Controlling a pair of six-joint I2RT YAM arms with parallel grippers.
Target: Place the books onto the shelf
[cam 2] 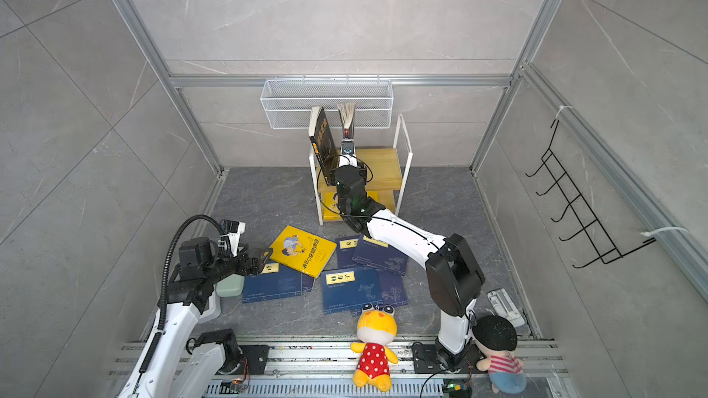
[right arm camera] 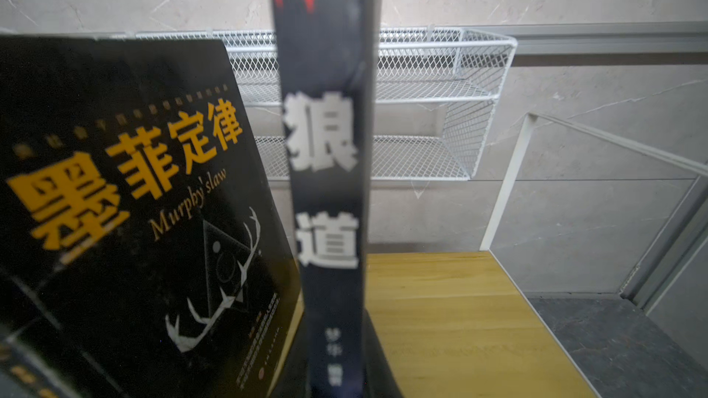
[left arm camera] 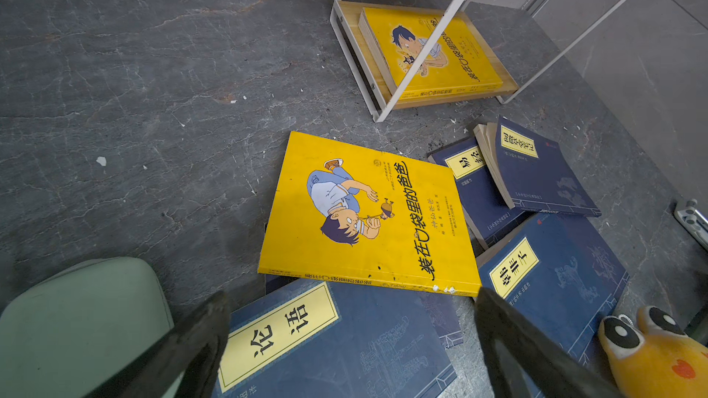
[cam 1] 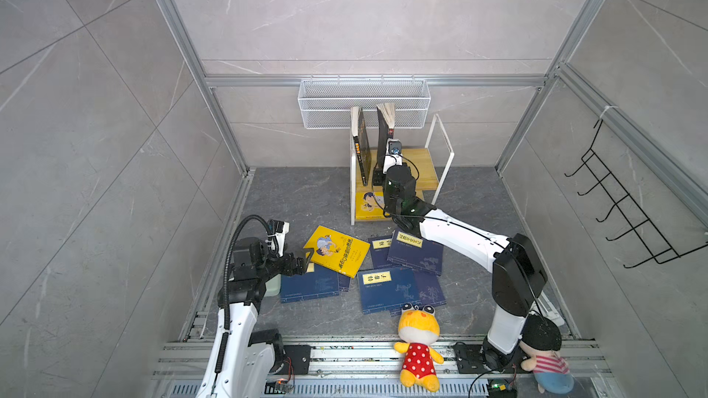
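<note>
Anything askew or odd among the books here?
Yes. On the top board of the shelf, the black orange-titled book leans tilted rather than upright. The dark book in the right pincer has its pages fanning open. On the floor, the yellow book lies crooked across navy books.
</note>
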